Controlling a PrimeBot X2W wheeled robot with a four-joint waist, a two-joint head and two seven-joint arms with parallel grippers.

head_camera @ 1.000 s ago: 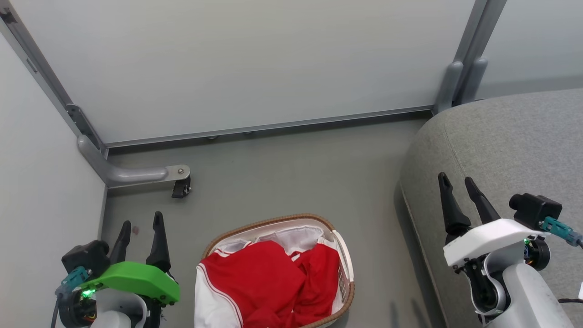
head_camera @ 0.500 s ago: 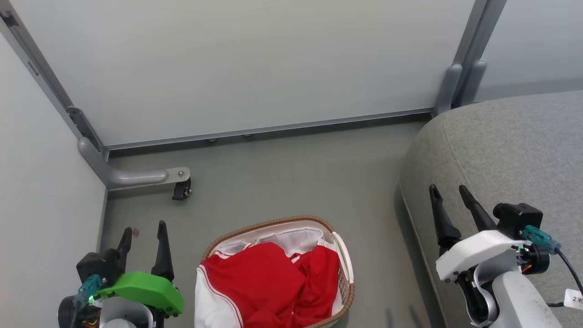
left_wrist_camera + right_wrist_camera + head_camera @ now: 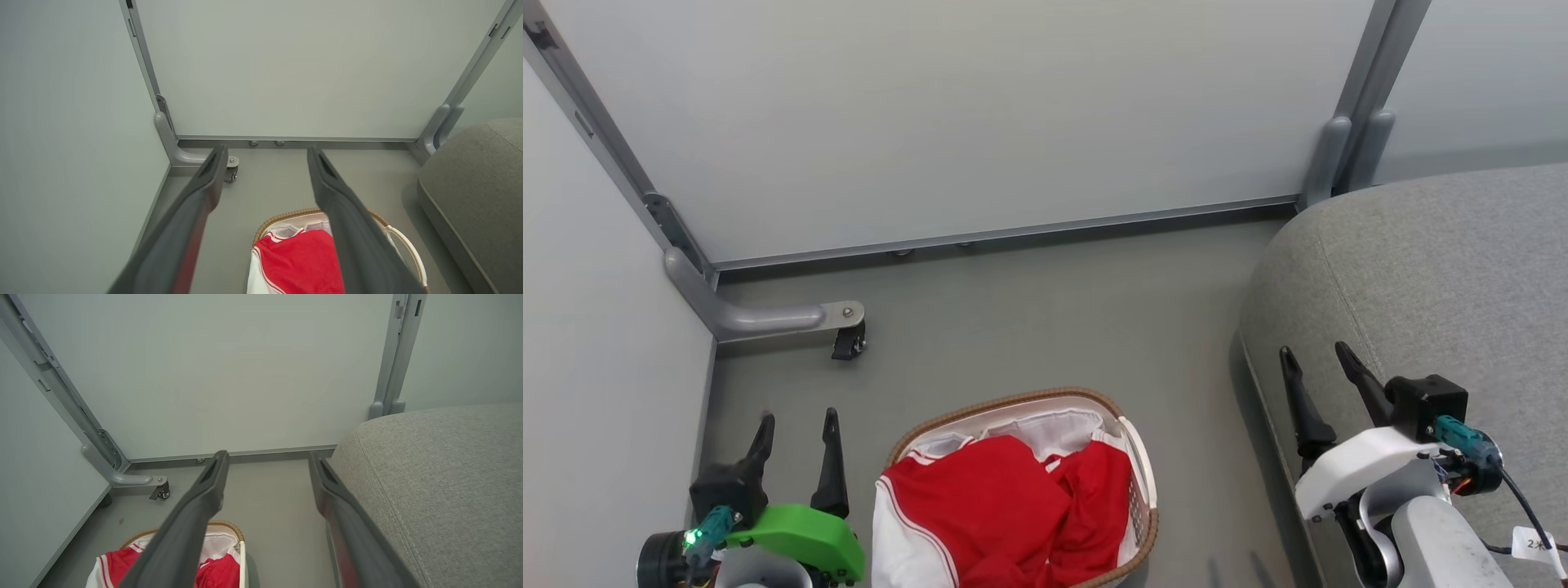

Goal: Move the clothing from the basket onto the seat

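Note:
Red clothing [image 3: 1005, 514] with white stripes and trim fills the oval white basket [image 3: 1139, 469], which has a brown woven rim and stands on the floor at the bottom middle. The clothing [image 3: 300, 261] and the basket [image 3: 402, 247] also appear in the left wrist view, the clothing [image 3: 118, 565] again in the right wrist view. The grey seat [image 3: 1429, 269] bulks at the right. My left gripper [image 3: 797, 426] stands open left of the basket, empty. Over the seat's rounded edge, my right gripper [image 3: 1316, 359] is open and empty.
Pale partition panels [image 3: 947, 114] on grey frames wall in the back and left. A panel foot with a black caster [image 3: 849, 339] juts onto the grey floor [image 3: 1045, 318] behind the basket. The seat's stitched seam [image 3: 392, 506] runs along its edge.
Both grippers have drawn back toward the bottom of the head view, the left one shifting slightly right and the right one slightly left. Basket and clothing have not moved.

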